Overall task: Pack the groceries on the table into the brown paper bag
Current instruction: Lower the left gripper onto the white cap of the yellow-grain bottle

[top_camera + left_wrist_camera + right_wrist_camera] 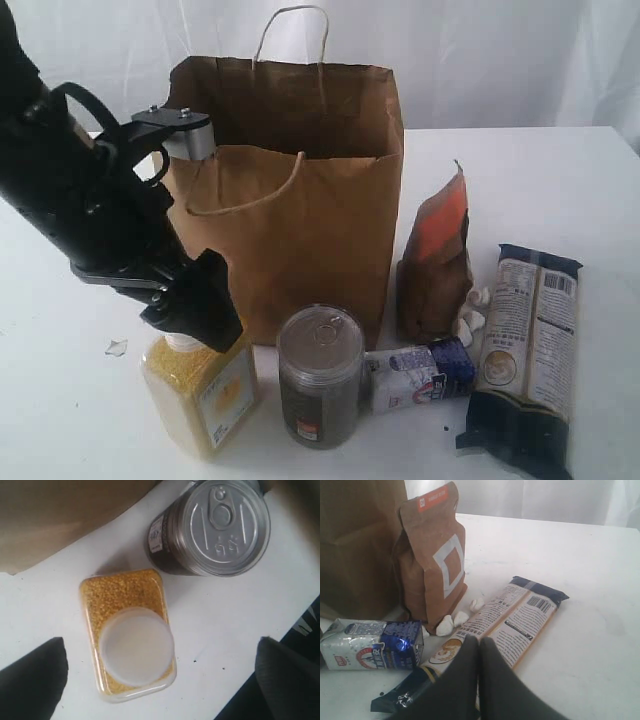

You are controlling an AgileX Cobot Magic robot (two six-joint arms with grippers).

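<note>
Yellow-grain bottle with white cap [122, 592] stands upright between the fingers [37, 675] of the left gripper [160, 645], which are spread wide and touch neither side of it. Its label shows an orange disc; the text is unreadable. Just beyond it stands the dark pull-tab can [212, 527], its lid embossing illegible. The left arm slants down in front of the brown paper bag [300, 200] on the table [560, 180].

The right gripper [479, 652] has its fingers [465, 680] pressed together, holding nothing, over the long dark-ended pasta packet [520, 615], which bears a barcode and fine print too small to read. Beside them lies the small white-blue packet [370, 645] with a round emblem. Beyond the tips the brown-orange pouch [432, 560] stands upright, with a white square outline and an unreadable orange tab.
</note>
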